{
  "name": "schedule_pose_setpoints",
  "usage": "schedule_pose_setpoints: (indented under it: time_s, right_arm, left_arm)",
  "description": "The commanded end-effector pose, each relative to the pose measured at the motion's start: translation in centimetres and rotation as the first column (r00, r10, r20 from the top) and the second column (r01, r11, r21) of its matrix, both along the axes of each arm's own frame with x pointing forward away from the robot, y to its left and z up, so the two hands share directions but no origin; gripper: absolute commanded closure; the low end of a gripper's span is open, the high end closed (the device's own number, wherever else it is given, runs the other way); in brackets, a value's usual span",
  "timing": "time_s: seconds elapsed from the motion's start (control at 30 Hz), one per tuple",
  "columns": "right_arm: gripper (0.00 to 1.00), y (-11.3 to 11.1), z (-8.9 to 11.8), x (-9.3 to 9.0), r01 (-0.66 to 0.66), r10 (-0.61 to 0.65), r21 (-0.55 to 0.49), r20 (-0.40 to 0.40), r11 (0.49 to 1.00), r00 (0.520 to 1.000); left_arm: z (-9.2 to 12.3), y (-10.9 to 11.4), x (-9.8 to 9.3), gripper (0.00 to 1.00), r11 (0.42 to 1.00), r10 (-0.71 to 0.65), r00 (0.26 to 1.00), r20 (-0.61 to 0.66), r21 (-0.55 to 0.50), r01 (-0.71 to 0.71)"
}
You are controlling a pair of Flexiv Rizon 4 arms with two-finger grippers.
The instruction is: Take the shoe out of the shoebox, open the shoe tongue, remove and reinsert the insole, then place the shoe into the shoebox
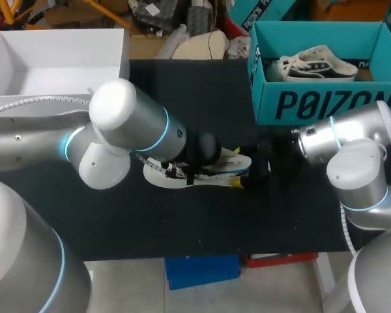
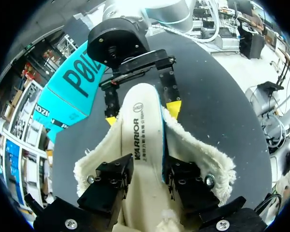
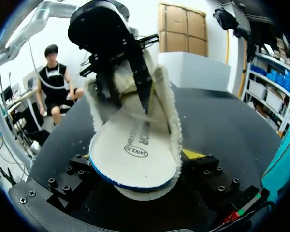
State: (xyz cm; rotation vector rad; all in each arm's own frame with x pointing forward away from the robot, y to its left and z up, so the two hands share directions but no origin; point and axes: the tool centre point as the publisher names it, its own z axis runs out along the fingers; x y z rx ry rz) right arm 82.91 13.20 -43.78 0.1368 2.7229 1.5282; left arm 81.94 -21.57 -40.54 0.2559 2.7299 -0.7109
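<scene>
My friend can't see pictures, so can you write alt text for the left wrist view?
A white insole sticks out of a fluffy-lined shoe on a black table, the shoe's heel pinched by the right pincer. The left pincer is at the shoe's opening; a teal shoebox stands beyond.

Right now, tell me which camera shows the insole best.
The right wrist view: the insole fills the middle, its top face and blue edge plain. The left wrist view shows it lengthwise along the shoe. In the head view my left arm hides most of it.
</scene>
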Motion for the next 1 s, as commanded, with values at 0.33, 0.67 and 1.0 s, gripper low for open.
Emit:
schedule_pose_setpoints:
  time_s: [0.33, 0.67, 1.0]
  right_arm:
    - [1.0, 0.1, -0.4, 0.0, 0.001, -0.001, 0.0, -0.001, 1.0, 1.0]
    - [1.0, 0.1, -0.4, 0.0, 0.001, -0.001, 0.0, -0.001, 1.0, 1.0]
    - [1.0, 0.1, -0.4, 0.0, 0.001, -0.001, 0.0, -0.001, 1.0, 1.0]
  left_arm:
    - [-0.6, -3.9, 0.8, 0.67, 0.996, 0.093, 0.996, 0.016, -0.015, -0.093]
    - [0.7, -5.3, 0.9, 0.96, 0.995, 0.084, 0.996, 0.028, -0.051, -0.082]
    - [2.2, -4.1, -0.5, 1.0, 0.995, 0.051, 0.996, -0.073, -0.082, -0.057]
